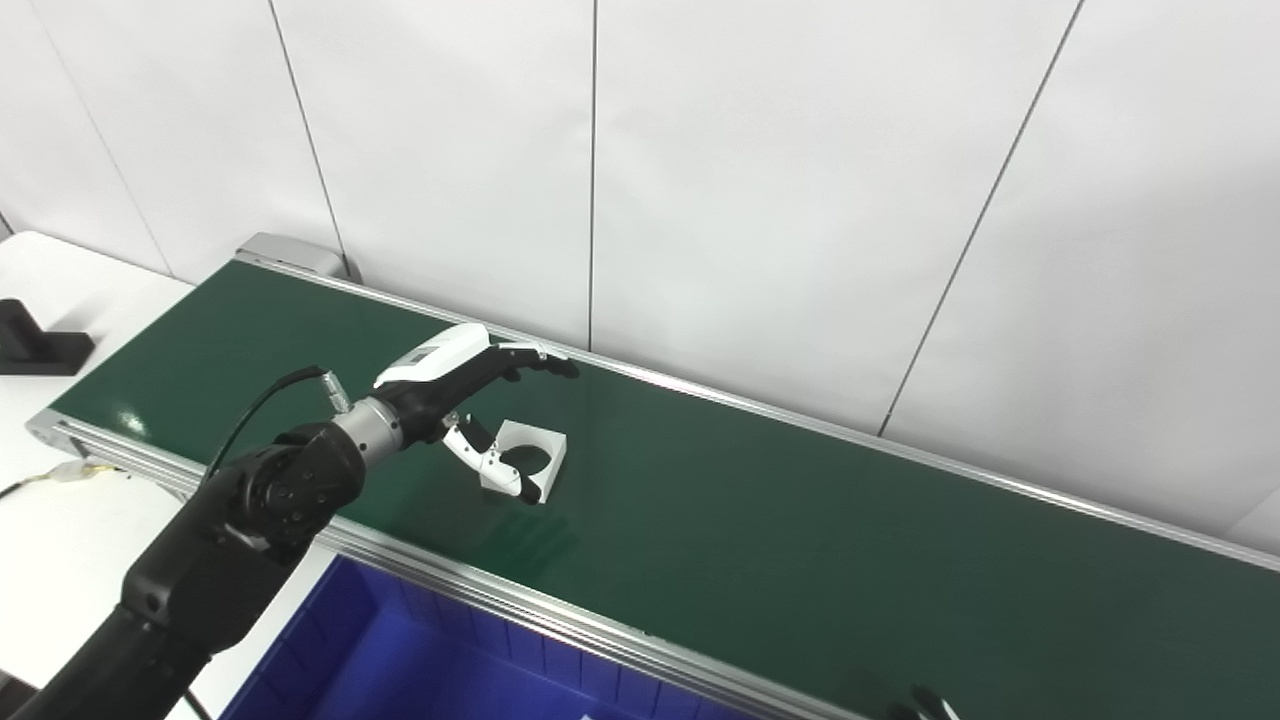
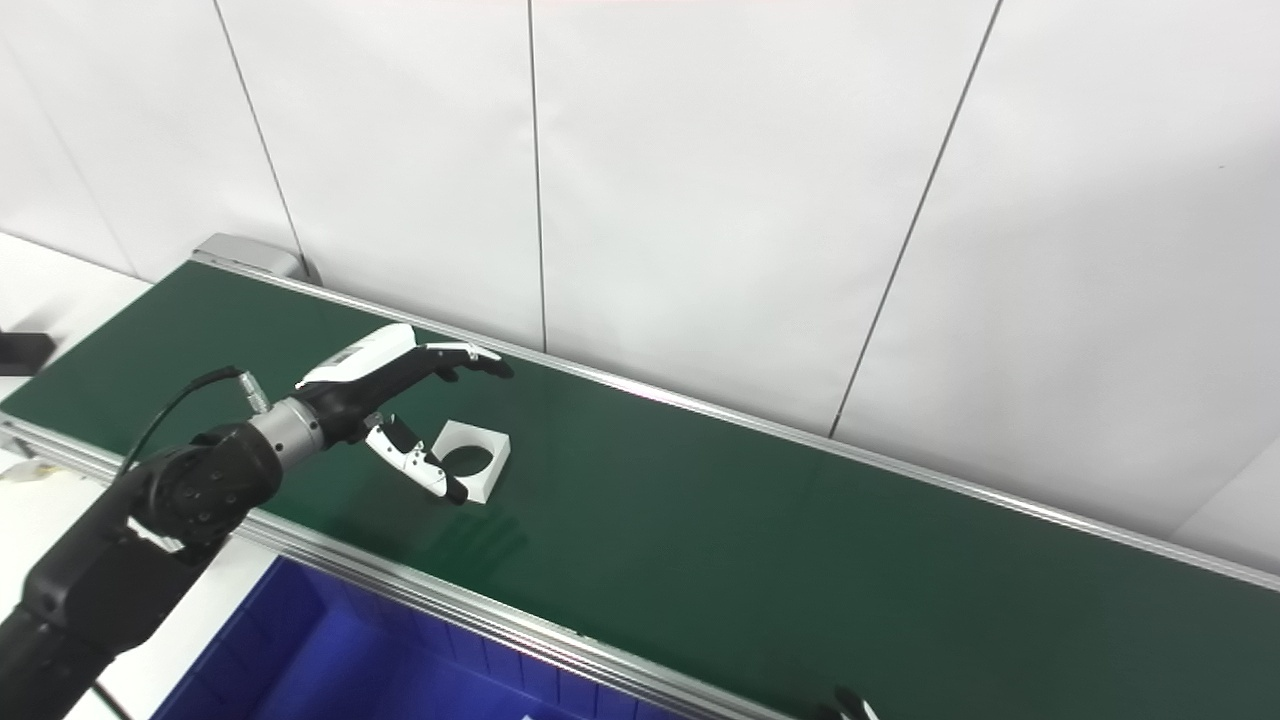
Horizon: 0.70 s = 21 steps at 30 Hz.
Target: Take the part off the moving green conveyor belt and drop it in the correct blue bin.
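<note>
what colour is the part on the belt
White, with a dark round hole through its middle; the part shows best in the right eye view.

Both head cameras look down at a slant from the robot's side of the green conveyor belt [image 1: 800, 520], facing the white panelled wall [image 1: 800, 200] behind it. The belt runs from upper left to lower right in each. The two views share almost the whole scene. The right eye view sits slightly to the right, so the blue bin [image 2: 330, 660] and the black bracket [image 1: 35, 345] on the white worktop [image 1: 60, 540] fall further left there.
</note>
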{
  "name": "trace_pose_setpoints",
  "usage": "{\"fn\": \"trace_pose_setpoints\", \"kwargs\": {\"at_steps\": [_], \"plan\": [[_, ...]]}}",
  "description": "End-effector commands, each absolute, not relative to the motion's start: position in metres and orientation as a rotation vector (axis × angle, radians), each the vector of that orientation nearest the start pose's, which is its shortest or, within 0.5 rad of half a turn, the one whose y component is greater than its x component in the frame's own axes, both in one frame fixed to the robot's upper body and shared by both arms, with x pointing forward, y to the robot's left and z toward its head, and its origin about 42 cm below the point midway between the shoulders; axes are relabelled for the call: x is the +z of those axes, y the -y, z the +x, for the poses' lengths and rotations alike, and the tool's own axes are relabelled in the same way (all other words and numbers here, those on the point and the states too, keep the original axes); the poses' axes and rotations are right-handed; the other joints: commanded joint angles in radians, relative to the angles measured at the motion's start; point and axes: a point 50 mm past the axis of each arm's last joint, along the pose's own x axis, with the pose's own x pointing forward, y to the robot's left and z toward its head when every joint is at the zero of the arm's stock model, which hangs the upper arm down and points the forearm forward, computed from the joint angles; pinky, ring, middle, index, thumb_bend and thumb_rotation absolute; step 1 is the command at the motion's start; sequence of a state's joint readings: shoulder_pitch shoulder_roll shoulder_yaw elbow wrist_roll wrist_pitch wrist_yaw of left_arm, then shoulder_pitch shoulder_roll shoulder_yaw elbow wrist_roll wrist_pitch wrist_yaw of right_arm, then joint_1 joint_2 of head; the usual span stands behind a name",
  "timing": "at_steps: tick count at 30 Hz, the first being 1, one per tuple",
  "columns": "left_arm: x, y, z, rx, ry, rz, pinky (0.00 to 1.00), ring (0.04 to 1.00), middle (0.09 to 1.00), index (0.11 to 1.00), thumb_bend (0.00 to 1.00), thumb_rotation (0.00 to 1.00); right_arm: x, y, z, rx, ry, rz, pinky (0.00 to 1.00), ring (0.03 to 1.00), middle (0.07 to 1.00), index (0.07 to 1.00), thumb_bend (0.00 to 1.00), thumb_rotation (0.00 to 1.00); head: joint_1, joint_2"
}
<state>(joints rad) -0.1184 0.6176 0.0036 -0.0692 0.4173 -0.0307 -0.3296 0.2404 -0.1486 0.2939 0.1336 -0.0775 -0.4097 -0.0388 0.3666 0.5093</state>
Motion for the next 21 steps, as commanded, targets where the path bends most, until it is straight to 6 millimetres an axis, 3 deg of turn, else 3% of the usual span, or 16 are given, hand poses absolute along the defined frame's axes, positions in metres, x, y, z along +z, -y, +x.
{"fn": "trace_pose_setpoints", "kwargs": {"at_steps": [1, 21], "plan": [[0.215, -0.380, 0.329, -0.281, 0.111, 1.124, 0.80, 0.847, 0.832, 0.804, 0.89, 0.19, 0.039, 0.192, 0.180, 0.252, 0.120, -0.127, 0.68, 0.771, 0.819, 0.888, 0.67, 1.00, 0.000, 0.002], [0.177, -0.353, 0.345, -0.384, 0.095, 1.223, 0.75, 0.834, 0.845, 0.819, 0.89, 0.22, 0.041, 0.191, 0.178, 0.255, 0.124, -0.122, 0.68, 0.768, 0.819, 0.886, 0.65, 1.00, -0.018, 0.009]]}}
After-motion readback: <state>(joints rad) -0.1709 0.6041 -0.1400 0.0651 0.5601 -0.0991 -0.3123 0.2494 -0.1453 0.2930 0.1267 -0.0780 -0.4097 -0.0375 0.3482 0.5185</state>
